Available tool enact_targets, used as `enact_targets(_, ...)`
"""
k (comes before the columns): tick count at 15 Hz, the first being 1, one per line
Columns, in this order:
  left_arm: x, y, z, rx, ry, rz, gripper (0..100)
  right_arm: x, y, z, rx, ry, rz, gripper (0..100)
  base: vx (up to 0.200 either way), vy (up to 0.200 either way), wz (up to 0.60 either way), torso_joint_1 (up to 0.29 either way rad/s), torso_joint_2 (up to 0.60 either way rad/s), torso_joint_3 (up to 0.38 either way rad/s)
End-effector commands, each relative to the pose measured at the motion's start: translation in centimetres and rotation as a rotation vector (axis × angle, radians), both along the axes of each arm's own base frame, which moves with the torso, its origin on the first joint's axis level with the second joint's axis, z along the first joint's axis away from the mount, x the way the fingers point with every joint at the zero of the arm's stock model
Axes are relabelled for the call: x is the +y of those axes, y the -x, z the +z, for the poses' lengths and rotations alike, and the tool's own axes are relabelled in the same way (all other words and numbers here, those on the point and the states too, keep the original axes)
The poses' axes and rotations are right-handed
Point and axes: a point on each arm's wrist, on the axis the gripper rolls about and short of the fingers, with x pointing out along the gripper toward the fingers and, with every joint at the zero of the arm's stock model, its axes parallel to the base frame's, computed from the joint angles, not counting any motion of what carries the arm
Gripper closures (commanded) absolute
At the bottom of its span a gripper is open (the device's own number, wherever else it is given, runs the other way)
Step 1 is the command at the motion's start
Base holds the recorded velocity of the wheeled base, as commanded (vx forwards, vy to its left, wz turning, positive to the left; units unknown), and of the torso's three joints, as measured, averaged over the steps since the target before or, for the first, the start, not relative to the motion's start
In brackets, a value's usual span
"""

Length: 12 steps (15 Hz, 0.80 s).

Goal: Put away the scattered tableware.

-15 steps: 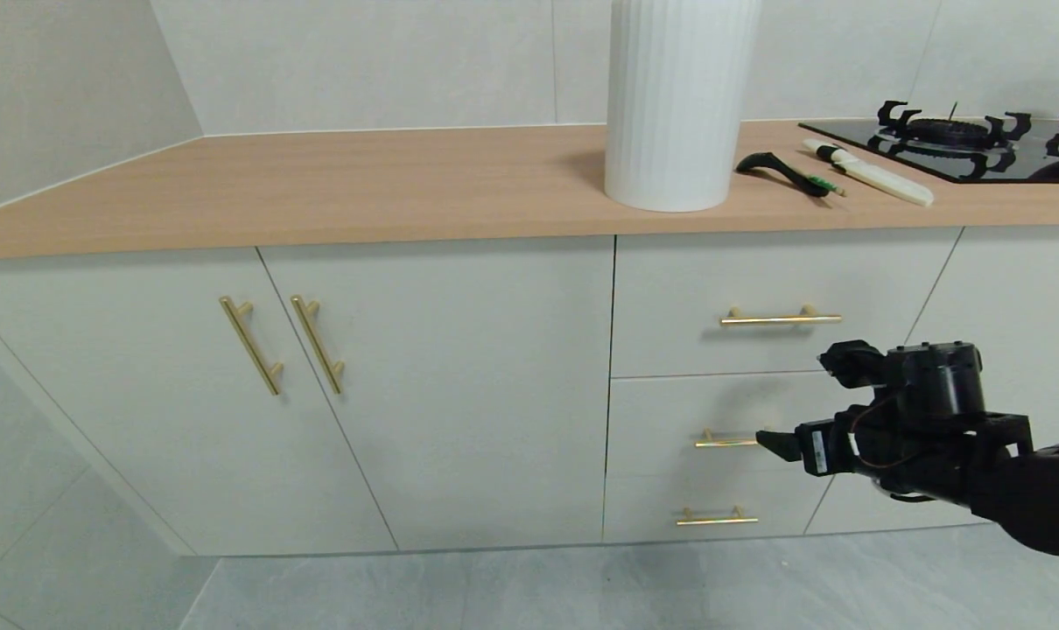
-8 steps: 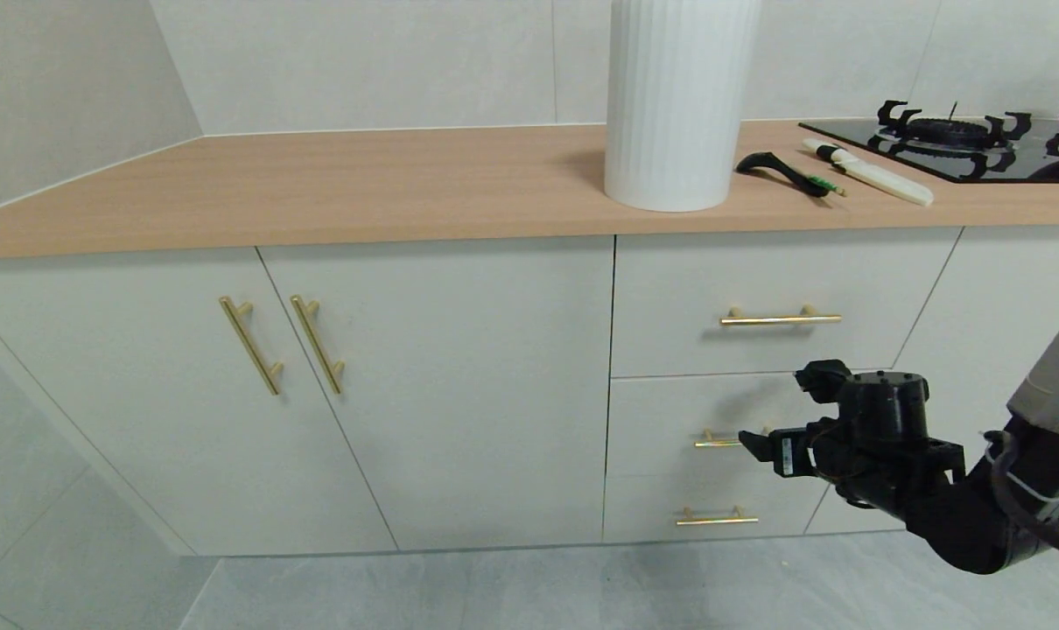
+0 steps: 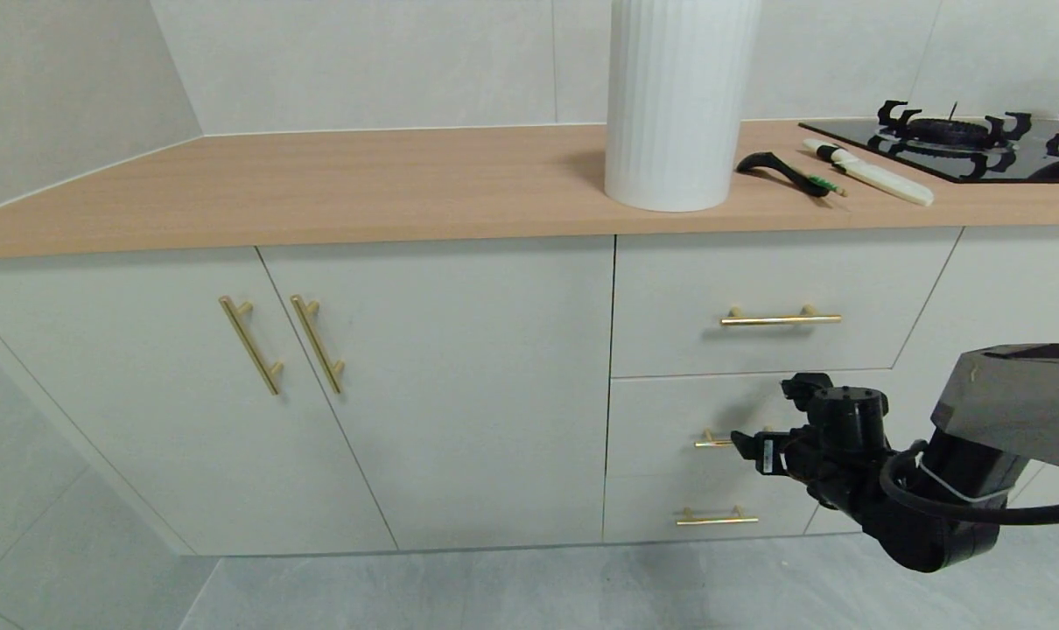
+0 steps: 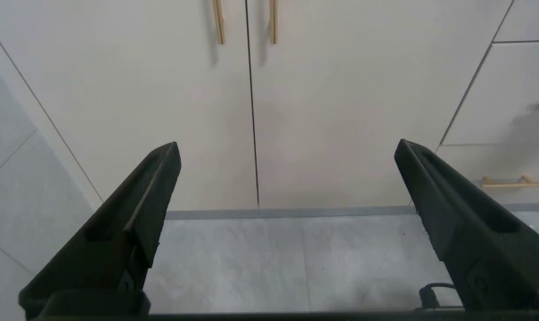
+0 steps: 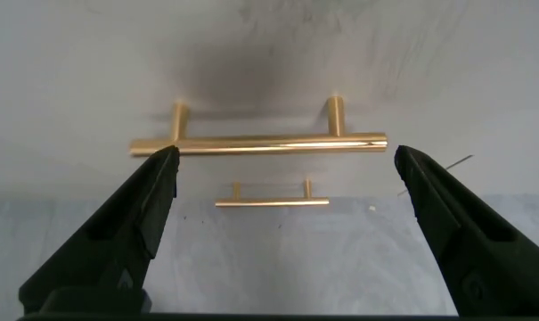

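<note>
I see a tall white ribbed cylinder standing on the wooden surface, a black gas hob further right, and pale gold-handled cupboard doors below.

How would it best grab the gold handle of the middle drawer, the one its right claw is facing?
Probably the bar of the middle drawer handle, midway between its two posts, coming straight from the front. The bar lies level and stands off the drawer front, so one finger could go above and one below. The open right gripper faces it.
</note>
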Motion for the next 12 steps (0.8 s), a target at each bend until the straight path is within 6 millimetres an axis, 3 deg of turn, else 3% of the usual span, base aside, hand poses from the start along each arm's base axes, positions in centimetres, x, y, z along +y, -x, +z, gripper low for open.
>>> enact_targets(1, 0.0, 0.0, 0.0, 0.001, 0.001, 0.000, 0, 0.1, -0.7, -1.0, 0.007, 0.000, -0.020, 0, 0.000, 0.000, 0.00, 0.000, 0.00, 0.000)
enact_targets(12, 0.0, 0.0, 0.0, 0.001, 0.001, 0.000, 0, 0.5, -2.9, -3.6, -0.033, -0.005, -0.109, 0, 0.000, 0.000, 0.00, 0.000, 0.00, 0.000)
